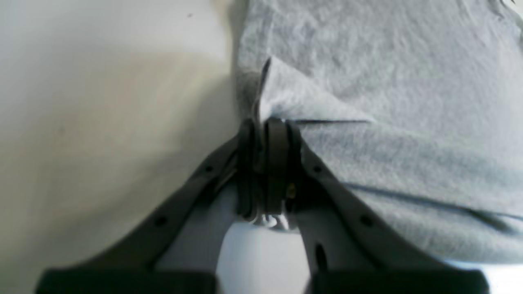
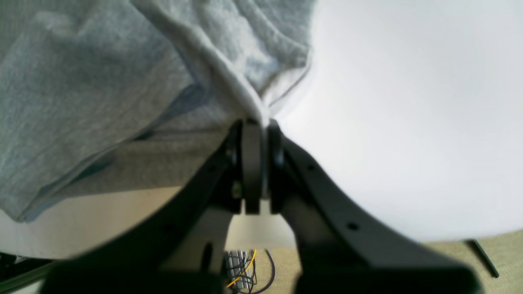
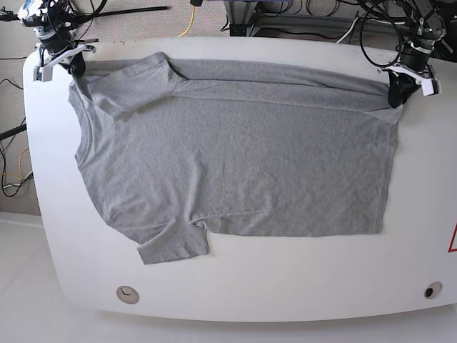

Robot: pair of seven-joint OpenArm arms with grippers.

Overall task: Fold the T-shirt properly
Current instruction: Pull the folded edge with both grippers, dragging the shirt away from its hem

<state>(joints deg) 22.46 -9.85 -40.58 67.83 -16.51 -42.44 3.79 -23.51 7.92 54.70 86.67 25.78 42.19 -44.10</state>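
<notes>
- My black left gripper (image 3: 395, 101) and black right gripper (image 3: 77, 69) clamp opposite ends of the grey cotton T-shirt (image 3: 243, 164), probably to fold that edge evenly.
- Shirt's on the white table (image 3: 285, 275), likely for flat support.

PLACE: looks like a lab or robotics workspace | we see a smooth white table (image 3: 285, 279) with round metal-rimmed fittings (image 3: 128, 294) near its corners | we see two robot arms with exposed joints (image 3: 57, 39) | behind them, loose black and yellow cables (image 3: 187, 23) trail over a light, speckled floor (image 2: 510, 253)
</notes>
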